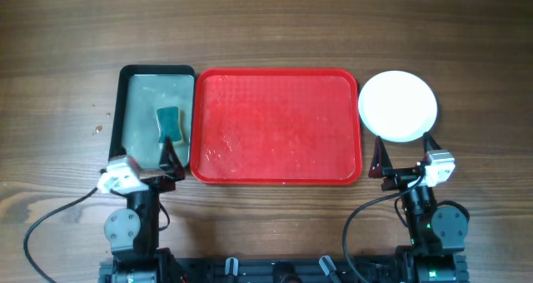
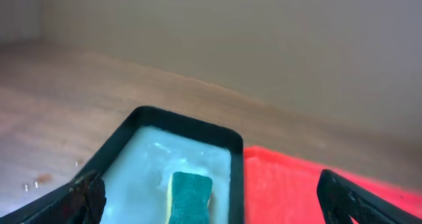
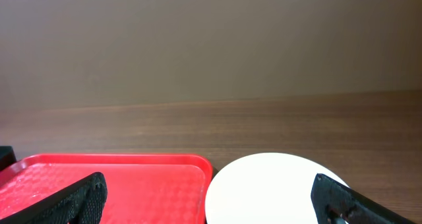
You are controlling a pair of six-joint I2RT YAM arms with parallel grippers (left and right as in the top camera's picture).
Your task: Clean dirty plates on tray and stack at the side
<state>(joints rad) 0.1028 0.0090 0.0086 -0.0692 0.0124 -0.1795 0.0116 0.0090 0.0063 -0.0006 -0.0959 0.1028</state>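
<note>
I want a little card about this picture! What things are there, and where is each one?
red tray: in the middle, no plates on it, looks wet
white plate: off the tray, just past its right end
black tray: left of the red tray, cloudy water inside
sponge: green, lying in the black tray
left gripper: open, holding nothing, at the black tray's near end
right gripper: open, holding nothing, at the plate's near edge

black tray (image 1: 125,108), sponge (image 1: 169,124) inside, wooden table (image 1: 266,25)
</note>
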